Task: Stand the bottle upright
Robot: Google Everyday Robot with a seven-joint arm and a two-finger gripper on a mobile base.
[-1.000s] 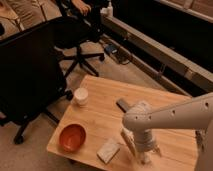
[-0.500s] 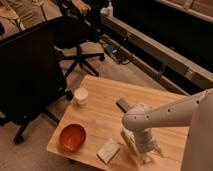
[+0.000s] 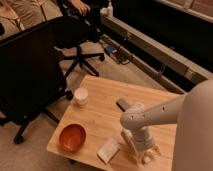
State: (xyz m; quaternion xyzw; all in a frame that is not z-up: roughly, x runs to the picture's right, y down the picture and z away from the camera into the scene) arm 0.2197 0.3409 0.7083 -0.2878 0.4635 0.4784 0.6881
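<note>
The bottle (image 3: 130, 141) shows only as a pale, whitish, longish shape low on the tabletop (image 3: 102, 112), toward its near right corner. It sits right under the robot's hand (image 3: 146, 154) and blends into it, so whether it lies flat or is tilted cannot be told. Any label or print on it is too blurred to read. The hand points down from the white arm (image 3: 150, 116) that comes in from the right. It hangs at the bottle, and whether it is clenched on the bottle or released cannot be told. Counting what the tabletop carries, there is one of each thing. One flat white box (image 3: 108, 150) lies at 9 o'clock from the bottle, near it and close to the front edge. One red bowl (image 3: 72, 137) stands further out at 9 o'clock, by the near left corner. One short white cup (image 3: 80, 96) stands at 10 o'clock, well apart, near the left edge. One dark remote (image 3: 122, 104) lies at 12 o'clock, just beyond the arm's wrist. No writing can be read on any of them. On the floor at 10 o'clock of the tabletop stand two black office chairs, one close on the left (image 3: 30, 70) and one farther back (image 3: 80, 37).
</note>
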